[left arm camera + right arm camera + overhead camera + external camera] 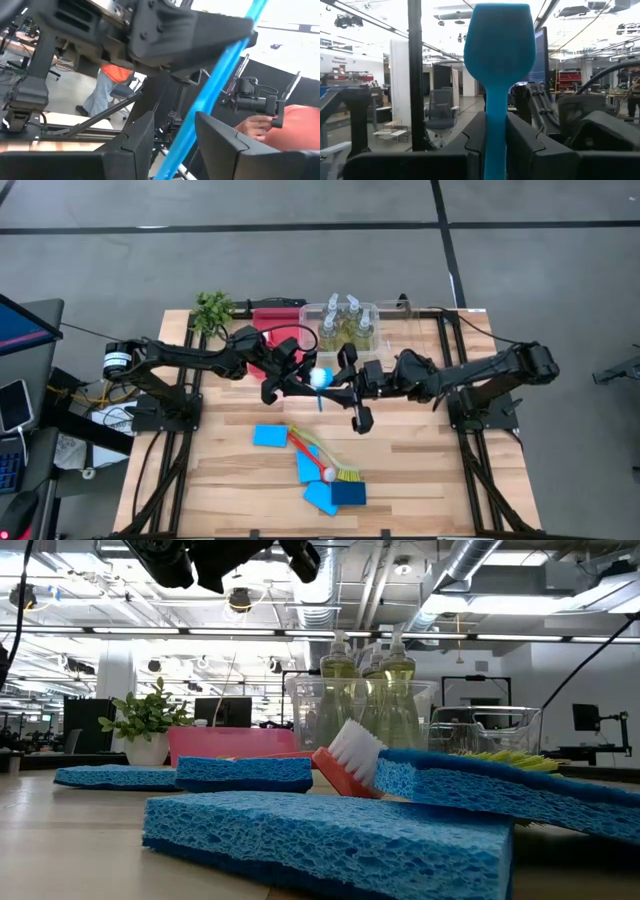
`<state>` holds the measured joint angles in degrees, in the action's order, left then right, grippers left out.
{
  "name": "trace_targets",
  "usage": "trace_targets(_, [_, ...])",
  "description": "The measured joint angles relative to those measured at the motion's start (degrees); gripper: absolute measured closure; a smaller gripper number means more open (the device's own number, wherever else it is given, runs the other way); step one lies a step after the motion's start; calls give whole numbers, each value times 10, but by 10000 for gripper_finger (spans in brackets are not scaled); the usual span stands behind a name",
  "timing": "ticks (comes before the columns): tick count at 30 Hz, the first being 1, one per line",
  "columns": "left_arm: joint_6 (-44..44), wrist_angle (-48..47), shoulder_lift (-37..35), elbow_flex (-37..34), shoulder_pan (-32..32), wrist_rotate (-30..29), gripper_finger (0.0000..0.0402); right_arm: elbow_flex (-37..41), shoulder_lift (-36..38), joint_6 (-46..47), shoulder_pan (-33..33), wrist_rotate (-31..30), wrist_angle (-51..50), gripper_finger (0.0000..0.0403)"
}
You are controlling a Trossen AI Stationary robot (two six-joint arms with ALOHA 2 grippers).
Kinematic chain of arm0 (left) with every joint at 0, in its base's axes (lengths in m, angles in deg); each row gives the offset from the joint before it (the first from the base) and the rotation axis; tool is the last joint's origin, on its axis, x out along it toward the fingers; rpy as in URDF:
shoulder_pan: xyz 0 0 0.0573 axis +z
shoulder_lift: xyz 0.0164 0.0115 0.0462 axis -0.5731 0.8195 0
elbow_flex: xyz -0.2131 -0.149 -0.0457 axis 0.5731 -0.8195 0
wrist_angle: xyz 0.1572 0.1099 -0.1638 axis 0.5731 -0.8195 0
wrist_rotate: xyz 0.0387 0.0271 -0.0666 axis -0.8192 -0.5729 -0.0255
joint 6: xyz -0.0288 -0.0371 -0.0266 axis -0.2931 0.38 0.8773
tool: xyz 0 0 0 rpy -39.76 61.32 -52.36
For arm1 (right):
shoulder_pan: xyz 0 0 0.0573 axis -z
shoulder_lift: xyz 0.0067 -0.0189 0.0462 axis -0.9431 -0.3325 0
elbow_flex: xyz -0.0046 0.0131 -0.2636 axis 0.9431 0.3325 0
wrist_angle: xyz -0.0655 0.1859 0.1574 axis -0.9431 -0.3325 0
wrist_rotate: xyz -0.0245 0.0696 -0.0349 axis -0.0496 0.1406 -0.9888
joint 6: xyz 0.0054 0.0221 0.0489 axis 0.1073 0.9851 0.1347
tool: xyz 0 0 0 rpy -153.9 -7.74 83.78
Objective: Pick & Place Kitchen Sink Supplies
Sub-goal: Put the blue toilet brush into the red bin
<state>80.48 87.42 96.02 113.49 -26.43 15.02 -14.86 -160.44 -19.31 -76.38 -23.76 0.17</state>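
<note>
A blue brush (320, 379) is up in the air over the table's middle, white bristle head up, handle slanting down. My right gripper (495, 120) is shut on its handle, and the back of the head (500, 45) stands above the fingers. My left gripper (175, 119) is open, one finger on each side of the handle's lower part (186, 134). Several blue sponges (270, 436), a red brush (350, 765) and a yellow brush (345, 474) lie on the near half of the table. Clear bottles (345, 325) stand in a clear bin. My right gripper pinches the blue brush's handle (495, 145) between its two fingers, a little below the head. The fingers come from the table's right, slanting slightly up, and lie across the handle. The brush is lifted clear, steeply upright. My left gripper: whether the handle touches one finger (212, 131), I cannot tell.
A small green plant (212, 308) stands at the far left corner, with a red tray (268, 322) beside it. A second clear bin (398, 312) stands right of the bottles' bin. A person in orange sits beyond the table (300, 125).
</note>
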Motion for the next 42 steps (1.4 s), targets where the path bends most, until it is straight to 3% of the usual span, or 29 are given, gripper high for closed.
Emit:
trace_targets(12, [0, 0, 0, 0, -2, 14, 264, 0, 0, 0, 25, 0, -2, 356])
trace_targets(26, [-5, 4, -1, -1, 1, 23, 378, 0, 1, 2, 25, 0, -2, 354])
trace_targets(42, [-2, -1, -1, -1, 1, 16, 387, 0, 1, 8, 26, -4, -31, 270])
